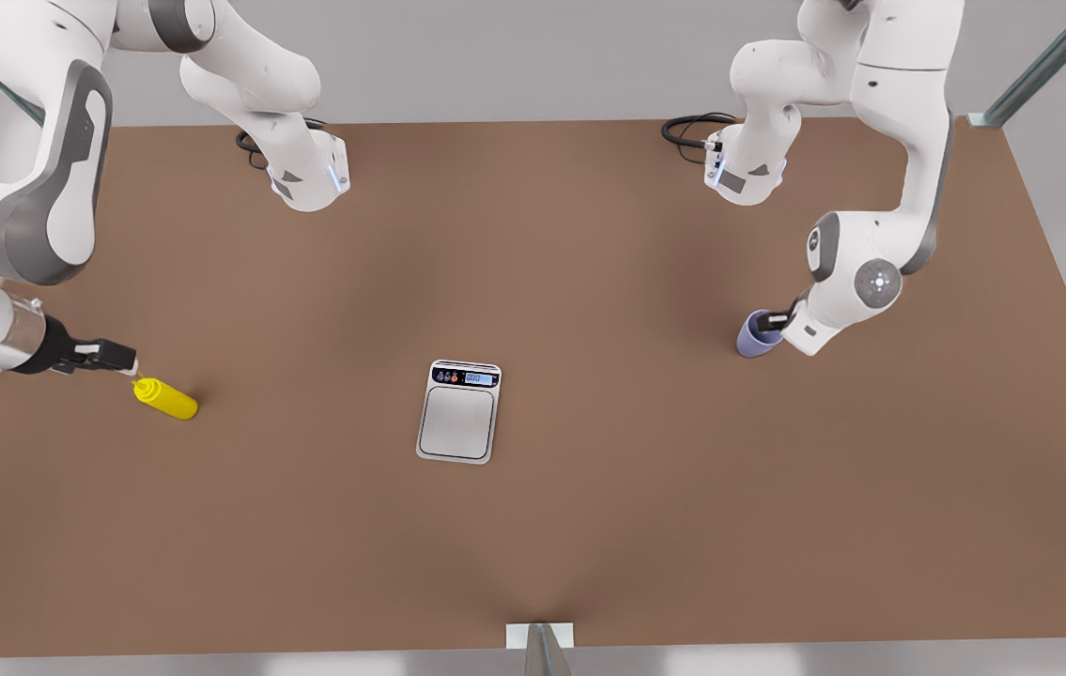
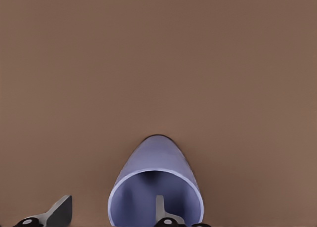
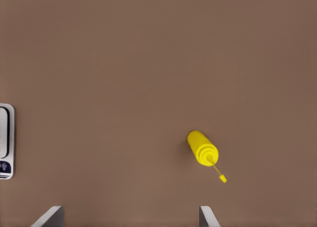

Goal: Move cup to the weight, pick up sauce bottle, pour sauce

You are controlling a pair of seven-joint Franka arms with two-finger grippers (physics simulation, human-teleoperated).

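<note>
The lavender-blue cup [image 1: 756, 336] stands upright on the brown table at the front view's right. My left gripper [image 1: 777, 324] is at its rim and open, one finger [image 2: 159, 207] inside the cup [image 2: 158, 162] and the other finger [image 2: 58, 211] outside, with the wall between them. The yellow sauce bottle [image 1: 168, 398] stands upright at the front view's left, nozzle toward my right gripper [image 1: 124, 358]. That gripper [image 3: 130, 212] is open and just short of the bottle [image 3: 201, 147]. The silver weight [image 1: 459, 413] lies flat in the middle with nothing on its plate.
Both arm bases and black cables [image 1: 687, 131] stand along the table's back edge. A grey post [image 1: 540, 648] rises at the front edge. The weight's edge [image 3: 5, 138] appears in the right wrist view. Bare brown table separates cup, weight and bottle.
</note>
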